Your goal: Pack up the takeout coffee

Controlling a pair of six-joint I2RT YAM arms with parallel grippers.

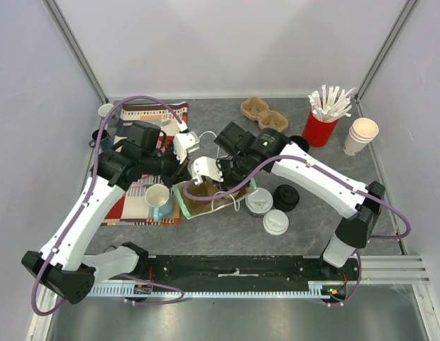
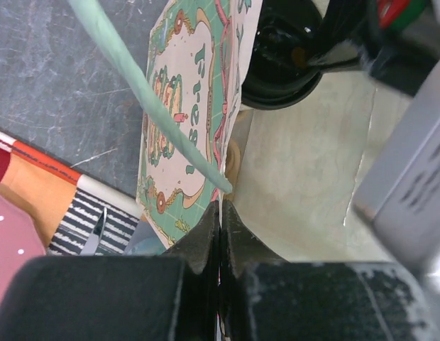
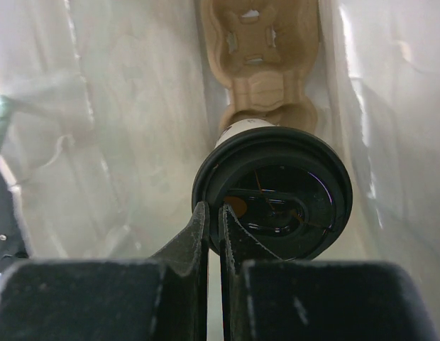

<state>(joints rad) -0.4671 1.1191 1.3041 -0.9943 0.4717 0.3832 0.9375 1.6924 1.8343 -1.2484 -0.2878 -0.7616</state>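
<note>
Black glossy plastic fills our right wrist view: it's the round lid of the black-lidded cup (image 3: 277, 199), seen from straight above. That puts the cup upright, long axis vertical, lid up, with a sliver of pale paper wall showing behind the lid. The right hand (image 3: 214, 213) is clamped on the lid's near rim, fingers almost together.

We're inside the bag (image 2: 184, 121) here, with pale, crinkled walls on either side. Past the cup, deeper in, lies a moulded pulp carrier (image 3: 259, 50), tan and fibrous, with cut-out wells. We can't tell whether the cup touches it.

Over on the left, the left hand (image 2: 220, 213) is pinched tight on the bag's top edge. Its grip sits just below where the flat green handle (image 2: 135, 78) meets the printed paper wall.

From above we see two white-lidded cups (image 1: 275, 222) standing upright on the grey surface (image 1: 312, 227), just right of the bag. They're close together, lids up, short tapered cylinders.
</note>
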